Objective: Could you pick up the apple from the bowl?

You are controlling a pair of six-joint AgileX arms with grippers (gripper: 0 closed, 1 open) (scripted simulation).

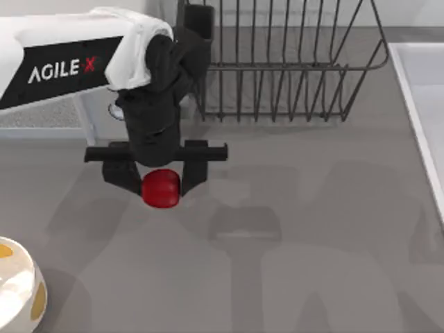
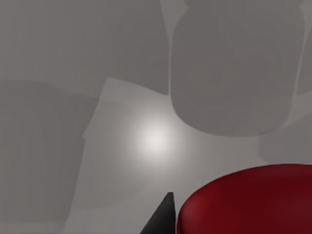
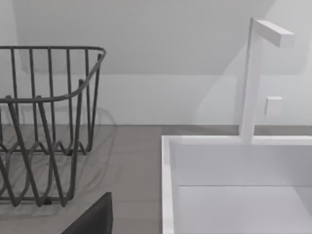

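Observation:
My left gripper (image 1: 161,182) hangs over the grey table, left of centre, shut on the apple (image 1: 161,189), a glossy red, slightly flattened fruit held between the two black fingers (image 1: 193,170). The left wrist view has the apple (image 2: 248,200) large and close, beside one dark fingertip (image 2: 163,219), with the table below. The bowl (image 1: 31,291), white with yellow-orange spots, stands at the table's front left corner, well apart from the apple. In the right wrist view, one dark finger (image 3: 92,217) of my right gripper shows at the edge.
A dark wire dish rack (image 1: 284,62) stands at the back, just right of the left arm, and is also in the right wrist view (image 3: 44,126). A white sink (image 1: 423,104) with a faucet (image 3: 253,73) lies along the right side.

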